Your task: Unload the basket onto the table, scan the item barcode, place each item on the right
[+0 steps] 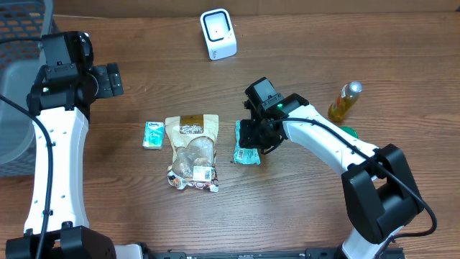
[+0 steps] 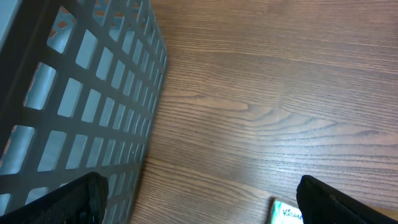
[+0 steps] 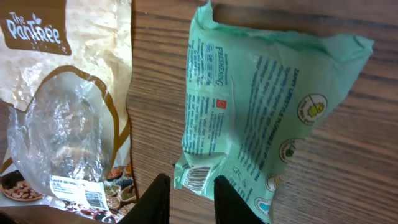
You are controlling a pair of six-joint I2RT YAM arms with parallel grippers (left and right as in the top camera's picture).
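A mint-green packet (image 1: 246, 154) lies on the wooden table, printed side up, its barcode at the near corner (image 3: 194, 177). My right gripper (image 1: 253, 138) is down on it, and in the right wrist view its two black fingers (image 3: 189, 190) are still apart at that barcode corner. A white barcode scanner (image 1: 218, 34) stands at the back middle of the table, well apart from the packet. Far to the left, my left gripper (image 1: 109, 79) hangs open above bare wood (image 2: 199, 193), holding nothing.
A clear-windowed brown snack bag (image 1: 192, 151) lies just left of the packet. Further left is a small green tissue pack (image 1: 153, 134). A yellow bottle (image 1: 345, 101) stands at the right. A grey mesh basket (image 1: 18, 108) fills the left edge.
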